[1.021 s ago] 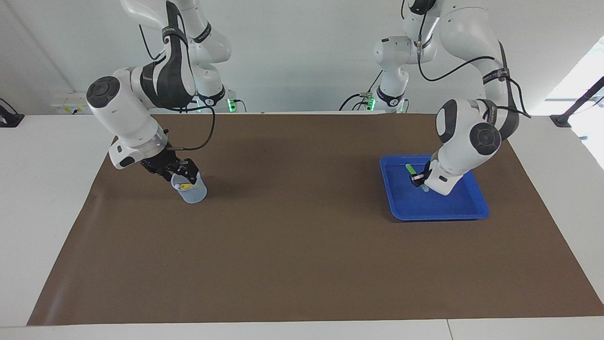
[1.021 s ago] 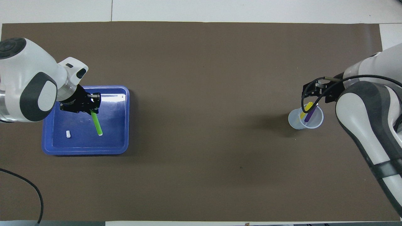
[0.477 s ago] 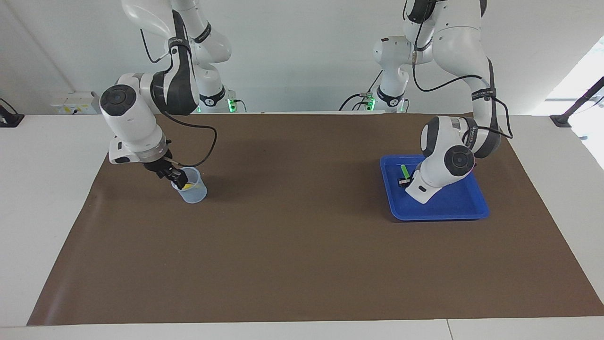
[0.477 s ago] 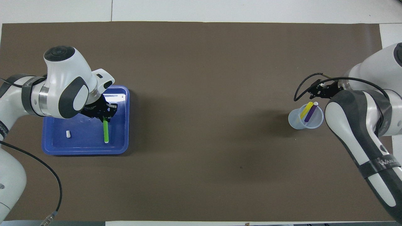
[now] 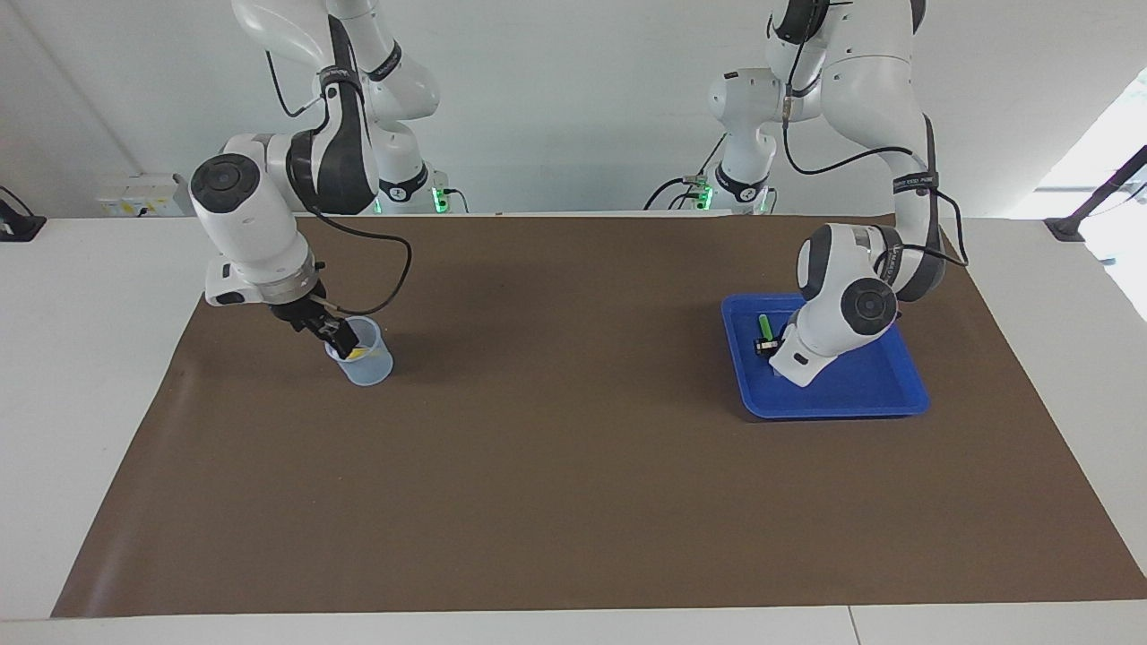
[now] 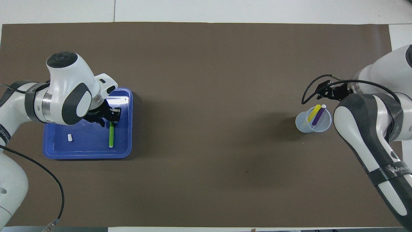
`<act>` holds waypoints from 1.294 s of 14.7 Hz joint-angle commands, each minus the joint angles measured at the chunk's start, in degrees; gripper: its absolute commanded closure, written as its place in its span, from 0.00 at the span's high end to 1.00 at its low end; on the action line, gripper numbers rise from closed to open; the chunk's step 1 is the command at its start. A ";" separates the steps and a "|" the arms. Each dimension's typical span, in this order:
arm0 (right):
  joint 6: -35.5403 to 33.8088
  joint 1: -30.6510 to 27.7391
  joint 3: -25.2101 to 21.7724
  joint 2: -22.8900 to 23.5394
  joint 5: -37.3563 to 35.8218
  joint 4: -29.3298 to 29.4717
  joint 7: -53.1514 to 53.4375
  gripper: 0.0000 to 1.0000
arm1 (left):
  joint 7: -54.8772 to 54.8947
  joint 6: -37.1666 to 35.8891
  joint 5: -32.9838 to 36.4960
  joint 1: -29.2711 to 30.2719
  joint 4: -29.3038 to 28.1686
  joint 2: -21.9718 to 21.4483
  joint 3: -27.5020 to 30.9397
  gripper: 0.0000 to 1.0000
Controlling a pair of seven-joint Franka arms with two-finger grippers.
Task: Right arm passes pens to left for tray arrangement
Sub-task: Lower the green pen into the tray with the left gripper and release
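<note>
The shallow bright blue plastic tray (image 6: pixel 125 96) with rounded corners and a raised rim sits on the brown table mat (image 6: pixel 206 161) toward the left arm's end of the table. Inside the tray lies the slim green marker pen (image 6: pixel 111 135), flat on the floor along the tray side nearest the table's middle. A tiny white pellet-like piece (image 6: pixel 70 138) lies in the same tray, well apart from the green pen. The left gripper (image 6: pixel 111 117) is low over the tray at the pen's nearer end; whether its fingers grip the pen or stand clear of it cannot be told. Well apart from the tray, toward the right arm's end, stands a small translucent pale-blue cup (image 6: pixel 313 121). The yellow marker pen (image 6: pixel 313 113) and the purple marker pen (image 6: pixel 319 115) lean side by side in this cup. The right gripper (image 5: pixel 339 335) is at the cup's rim; its finger spacing cannot be told.
</note>
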 commanded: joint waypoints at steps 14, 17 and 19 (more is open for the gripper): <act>0.23 0.01 3.03 1.97 2.46 -0.28 49.35 0.78 | -6.28 -12.25 -12.05 1.61 5.36 -15.13 0.52 1.00; 0.24 -0.43 2.68 2.86 2.73 -0.28 49.70 0.75 | -14.36 -12.69 -16.88 1.52 5.01 -20.49 0.52 1.00; 0.06 -0.43 2.51 2.86 3.60 -0.63 49.79 0.74 | -19.72 -12.86 -19.70 1.52 4.92 -23.31 0.52 1.00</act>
